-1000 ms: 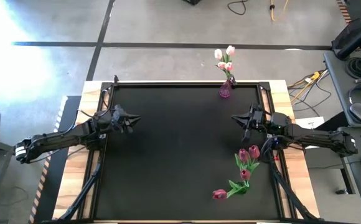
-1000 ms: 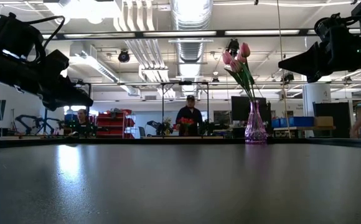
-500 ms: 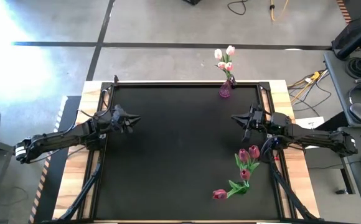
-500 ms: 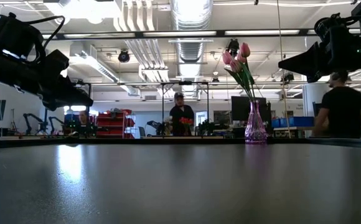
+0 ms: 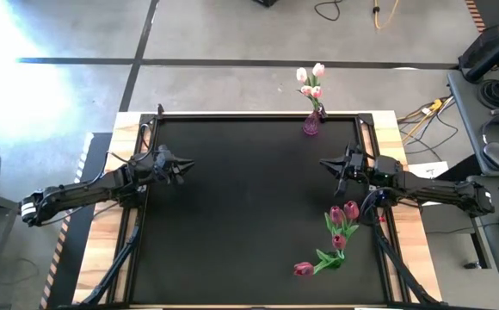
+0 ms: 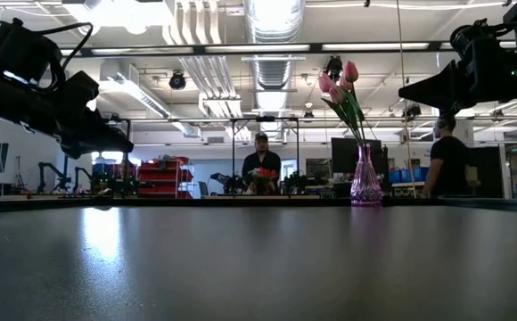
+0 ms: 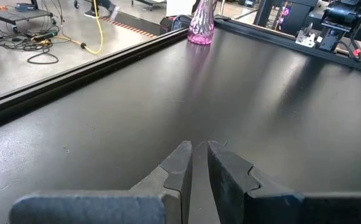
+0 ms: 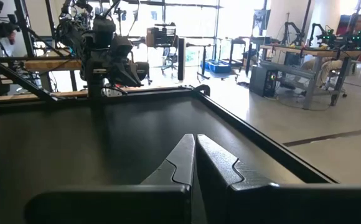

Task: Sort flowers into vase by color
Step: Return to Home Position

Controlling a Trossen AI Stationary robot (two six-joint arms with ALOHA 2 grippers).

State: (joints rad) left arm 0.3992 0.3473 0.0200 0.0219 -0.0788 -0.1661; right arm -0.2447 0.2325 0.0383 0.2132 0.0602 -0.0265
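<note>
A pink glass vase (image 5: 311, 126) stands at the table's far edge, right of centre, with pale pink tulips (image 5: 311, 79) in it; it shows in the low view (image 6: 363, 178) and the left wrist view (image 7: 201, 25). Several dark magenta tulips (image 5: 339, 226) lie on the mat near the right edge, one more (image 5: 304, 269) nearer the front. My left gripper (image 5: 187, 164) hovers shut over the mat's left side (image 7: 199, 148). My right gripper (image 5: 324, 162) hovers shut over the right side (image 8: 195, 138), just beyond the magenta tulips.
The black mat (image 5: 249, 207) is bordered by a raised black frame and wooden edging (image 5: 409, 224). A desk with headphones and gear (image 5: 495, 103) stands to the right. People (image 6: 260, 165) move about in the room behind the table.
Both arms have kept still. Only people in the room behind the table have walked about.
</note>
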